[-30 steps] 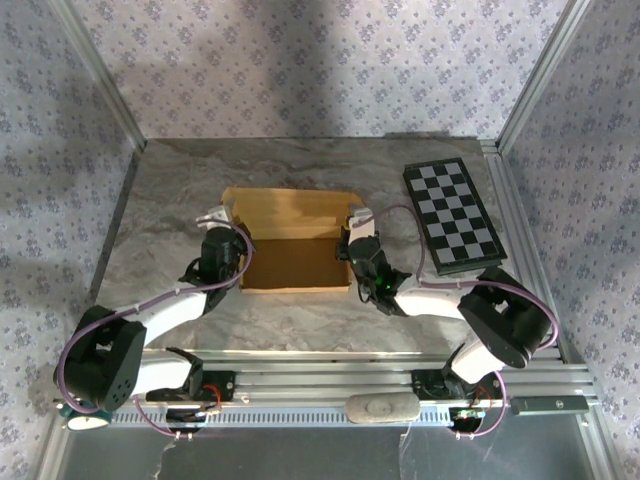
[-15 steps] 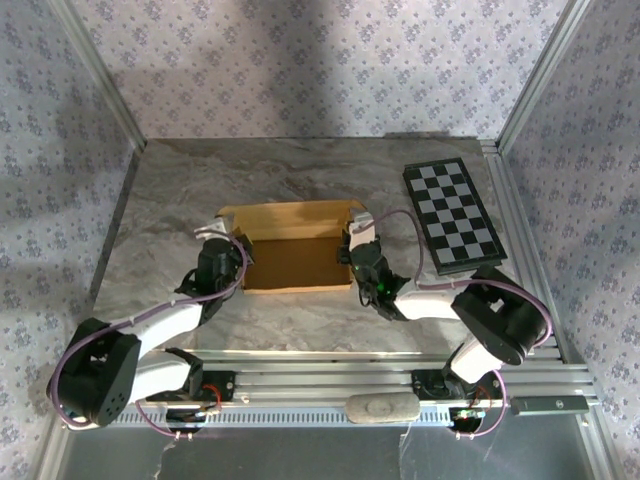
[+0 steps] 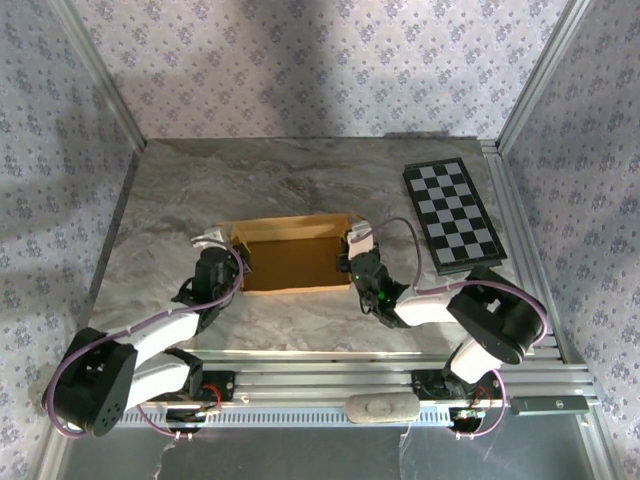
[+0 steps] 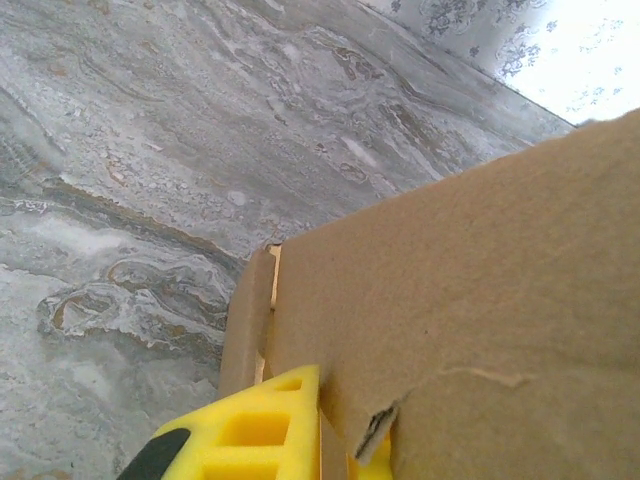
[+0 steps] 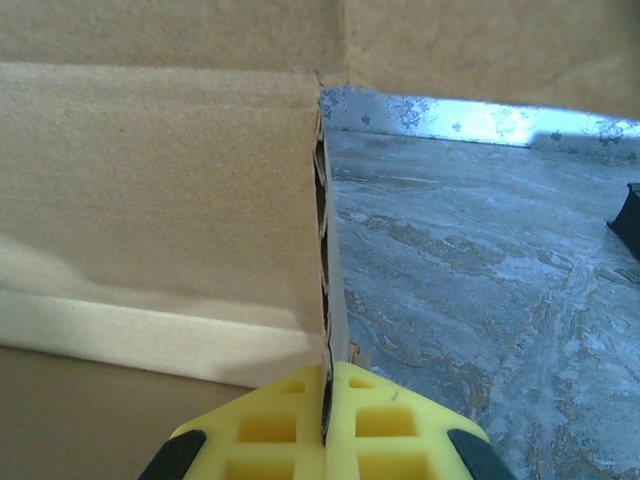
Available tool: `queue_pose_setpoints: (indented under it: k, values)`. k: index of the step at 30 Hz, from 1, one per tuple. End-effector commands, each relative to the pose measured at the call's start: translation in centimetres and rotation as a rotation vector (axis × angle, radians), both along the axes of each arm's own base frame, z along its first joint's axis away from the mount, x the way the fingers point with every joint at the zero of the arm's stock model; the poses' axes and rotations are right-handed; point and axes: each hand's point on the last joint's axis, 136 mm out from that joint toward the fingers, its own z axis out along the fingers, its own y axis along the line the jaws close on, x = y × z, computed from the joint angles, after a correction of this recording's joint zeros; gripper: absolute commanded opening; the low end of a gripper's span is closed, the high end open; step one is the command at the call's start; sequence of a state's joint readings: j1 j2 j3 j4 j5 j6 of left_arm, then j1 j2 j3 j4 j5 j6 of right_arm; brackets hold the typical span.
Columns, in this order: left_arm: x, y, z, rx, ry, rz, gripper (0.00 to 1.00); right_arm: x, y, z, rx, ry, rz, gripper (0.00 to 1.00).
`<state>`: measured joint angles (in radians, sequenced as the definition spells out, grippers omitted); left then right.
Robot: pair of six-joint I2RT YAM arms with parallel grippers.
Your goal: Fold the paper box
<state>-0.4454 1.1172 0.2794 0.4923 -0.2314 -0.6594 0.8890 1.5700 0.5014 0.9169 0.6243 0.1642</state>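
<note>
The paper box (image 3: 292, 262) lies at mid-table as a shallow tan cardboard tray with its walls raised and a flap along its far side. My left gripper (image 3: 238, 262) is at the box's left wall. In the left wrist view its yellow fingers (image 4: 250, 435) pinch that cardboard wall (image 4: 470, 300), so the left gripper (image 4: 335, 432) is shut on it. My right gripper (image 3: 350, 262) is at the box's right wall. The right gripper (image 5: 325, 388) is shut on the wall's edge (image 5: 322, 250), with the box's inside (image 5: 150, 200) to its left.
A black-and-white checkerboard (image 3: 452, 215) lies flat at the back right of the marble table (image 3: 180, 190). Patterned walls close in the far side and both flanks. An aluminium rail (image 3: 380, 372) runs along the near edge between the arm bases.
The box's far flap has swung up and forward, so the box looks shorter from above. Both grippers have stayed on the side walls and drawn slightly nearer.
</note>
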Motion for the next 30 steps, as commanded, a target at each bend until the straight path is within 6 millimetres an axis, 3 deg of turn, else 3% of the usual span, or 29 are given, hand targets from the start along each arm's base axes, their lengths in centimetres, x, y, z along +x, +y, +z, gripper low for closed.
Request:
queue_pose_setpoints:
  k: [1,9,17,21,27,30]
  values:
    - [-0.7,-0.3,-1.1,-0.021,0.035,-0.008,0.12,-1.1,-0.3,-3.8,-0.090,0.089,0.008,0.00]
    - [-1.7,0.2,-3.4,-0.018,0.092,0.009,0.10,-1.5,-0.5,-4.8,-0.088,0.120,-0.020,0.00]
    - [-2.1,0.6,-3.6,-0.012,0.090,0.020,0.04,-1.8,-0.4,-4.6,-0.084,0.133,-0.021,0.01]
    - [-2.0,0.5,-3.1,-0.012,0.075,0.021,0.00,-2.1,-0.2,-3.9,-0.067,0.148,-0.002,0.14]
    - [-1.9,0.5,-3.0,0.007,0.077,0.022,0.00,-3.0,-0.4,-2.0,-0.018,0.162,0.005,0.41]
    - [-1.8,0.6,-3.2,0.023,0.080,0.028,0.00,-3.7,-0.4,-1.0,0.010,0.170,0.024,0.48]
